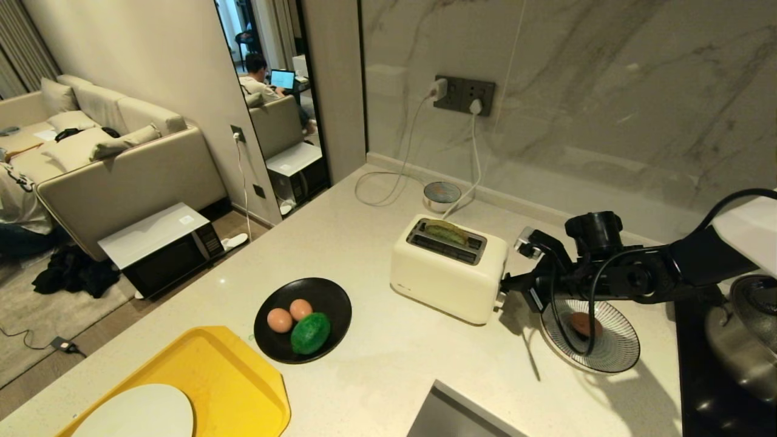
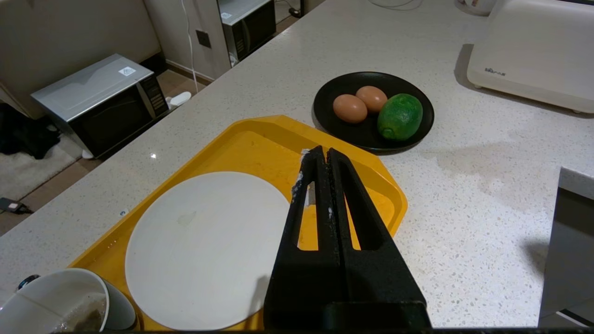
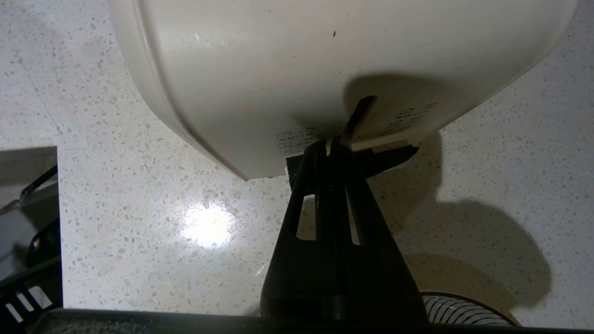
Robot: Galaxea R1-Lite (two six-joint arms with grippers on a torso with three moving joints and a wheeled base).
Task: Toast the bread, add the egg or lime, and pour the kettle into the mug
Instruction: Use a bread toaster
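Right gripper (image 3: 330,144) pressed together, empty, tips at the lever end of the cream toaster (image 1: 449,267), low against its side. Bread (image 1: 446,230) sits down in 1 toaster slot, green top edge showing. Black plate (image 1: 331,297) on the counter (image 1: 376,370) holds 2 eggs (image 1: 280,320) touching each other, with the lime (image 1: 311,332) just beside them. A 3rd egg (image 1: 586,325) lies on a striped plate (image 1: 619,352) under the right arm. Left gripper (image 2: 323,155) pressed together, empty, over the yellow tray (image 2: 260,144) beside a white plate (image 2: 204,246). Mug (image 2: 69,301) on the tray.

Black right arm (image 1: 637,276), looped cable, slotted black jaws.
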